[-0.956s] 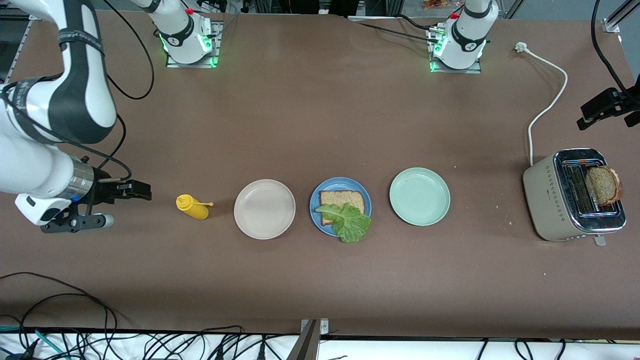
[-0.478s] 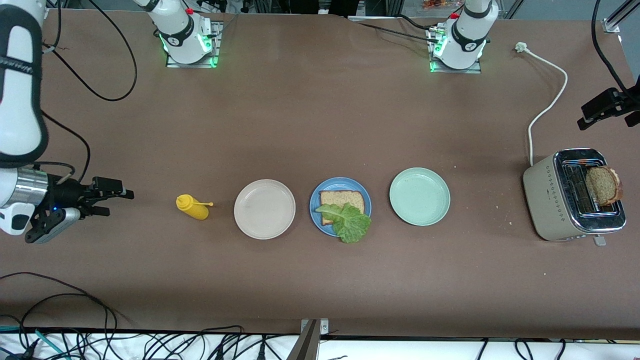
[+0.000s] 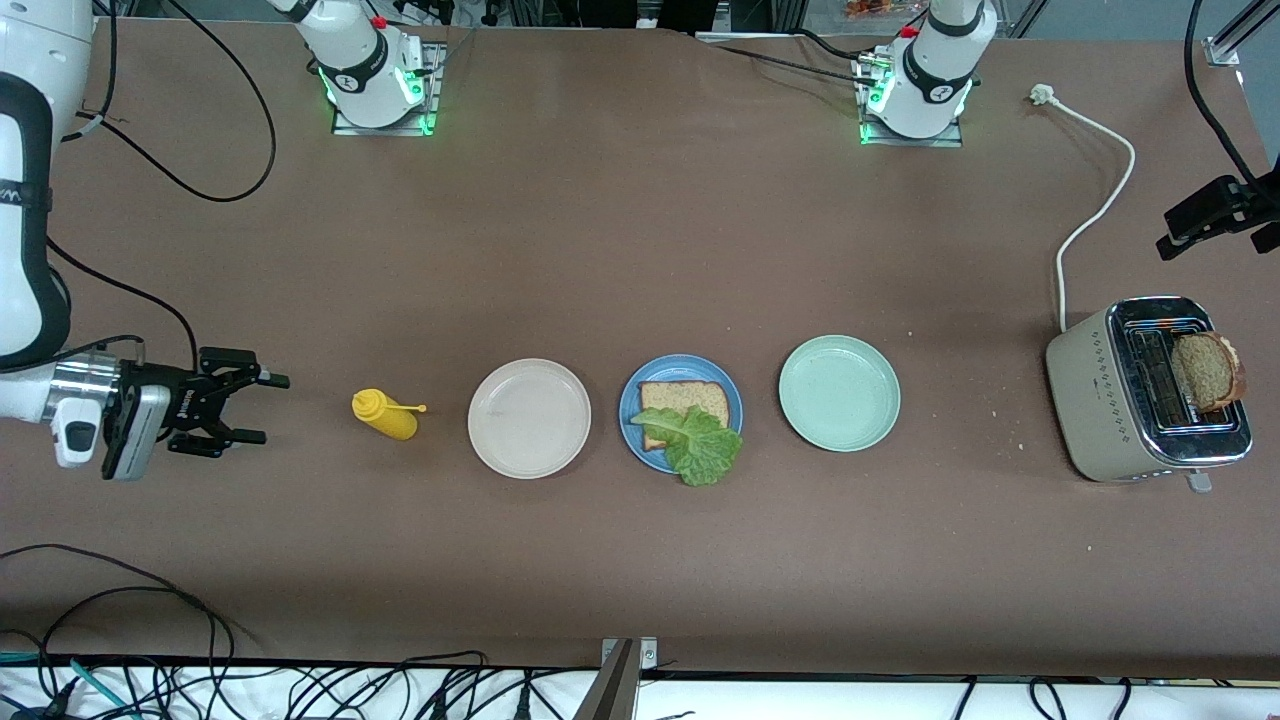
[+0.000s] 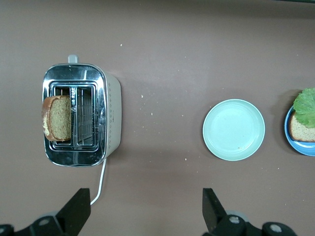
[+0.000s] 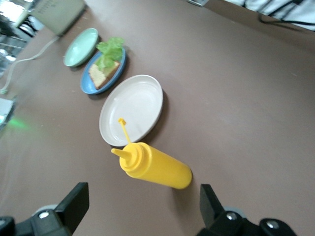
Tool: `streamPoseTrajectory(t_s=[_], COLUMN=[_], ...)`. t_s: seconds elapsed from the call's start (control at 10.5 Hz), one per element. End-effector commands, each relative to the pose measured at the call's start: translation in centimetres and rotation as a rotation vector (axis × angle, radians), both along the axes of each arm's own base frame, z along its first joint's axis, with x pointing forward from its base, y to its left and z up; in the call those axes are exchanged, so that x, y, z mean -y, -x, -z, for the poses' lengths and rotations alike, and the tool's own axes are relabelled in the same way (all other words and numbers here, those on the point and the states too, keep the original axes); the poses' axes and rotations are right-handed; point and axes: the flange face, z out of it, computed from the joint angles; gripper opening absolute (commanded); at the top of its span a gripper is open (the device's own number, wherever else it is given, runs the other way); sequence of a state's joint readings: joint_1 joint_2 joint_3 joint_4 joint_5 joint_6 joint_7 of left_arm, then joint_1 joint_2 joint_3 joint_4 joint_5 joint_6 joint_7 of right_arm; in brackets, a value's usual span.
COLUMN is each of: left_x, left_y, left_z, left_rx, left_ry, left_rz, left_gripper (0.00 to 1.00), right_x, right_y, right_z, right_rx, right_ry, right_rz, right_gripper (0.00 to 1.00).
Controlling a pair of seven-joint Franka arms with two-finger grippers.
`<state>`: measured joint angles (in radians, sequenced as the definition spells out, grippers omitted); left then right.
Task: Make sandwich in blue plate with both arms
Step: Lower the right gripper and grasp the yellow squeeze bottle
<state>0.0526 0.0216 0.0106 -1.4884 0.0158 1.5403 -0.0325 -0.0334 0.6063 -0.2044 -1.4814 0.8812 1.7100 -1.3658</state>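
Note:
The blue plate [image 3: 628,396] lies between a beige and a mint plate, mid-table. On it rests one brown bread slice [image 3: 684,399] with a green lettuce leaf [image 3: 702,447] over its nearer edge, hanging past the rim. A second bread slice [image 3: 1207,371] sticks out of the toaster [image 3: 1110,395]. My right gripper [image 3: 260,408] is open and empty, well above the table beside a yellow bottle [image 3: 386,415], toward the right arm's end. In the left wrist view my left gripper [image 4: 145,211] hangs open high above bare table, near the toaster [image 4: 110,118].
A beige plate [image 3: 529,418] and a mint-green plate [image 3: 839,392] flank the blue one. The toaster's white cord [image 3: 1095,215] runs toward the left arm's base. Cables lie along the table's nearest edge. My open left gripper juts in above the toaster.
The right arm has come down lower and its wrist has turned, so the open fingers now face the yellow bottle. Nothing on the table has moved.

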Motion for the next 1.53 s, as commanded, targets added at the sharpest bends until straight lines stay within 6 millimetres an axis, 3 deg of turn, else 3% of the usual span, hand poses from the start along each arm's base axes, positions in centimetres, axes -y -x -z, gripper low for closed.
streamPoseTrajectory(t_s=[0.0, 0.29, 0.57, 0.86, 1.05, 1.43], left_x=[0.1, 1.6, 1.7, 1.7, 1.7, 2.4], left_y=[-0.1, -0.1, -0.1, -0.1, -0.1, -0.2], left_z=[-0.6, -0.8, -0.8, -0.8, -0.8, -0.8], left_rx=[-0.004, 0.001, 0.001, 0.001, 0.001, 0.001], left_ry=[-0.026, -0.026, -0.019, -0.019, -0.017, -0.017], left_rz=[0.001, 0.025, 0.028, 0.026, 0.026, 0.039], left_gripper=[1.00, 1.00, 1.00, 1.00, 1.00, 1.00], right_x=[0.9, 2.5, 3.1, 2.3, 1.0, -2.3], right_y=[0.6, 1.3, 2.1, 2.5, 2.4, 2.6], right_z=[4.0, 8.0, 13.3, 17.0, 17.6, 20.8], right_rx=[0.128, 0.261, 0.350, 0.430, 0.461, 0.488], right_ry=[-0.180, -0.268, -0.365, -0.424, -0.450, -0.517], right_rz=[-0.099, -0.183, -0.210, -0.234, -0.249, -0.250], right_gripper=[0.99, 0.99, 1.00, 1.00, 1.00, 1.00])
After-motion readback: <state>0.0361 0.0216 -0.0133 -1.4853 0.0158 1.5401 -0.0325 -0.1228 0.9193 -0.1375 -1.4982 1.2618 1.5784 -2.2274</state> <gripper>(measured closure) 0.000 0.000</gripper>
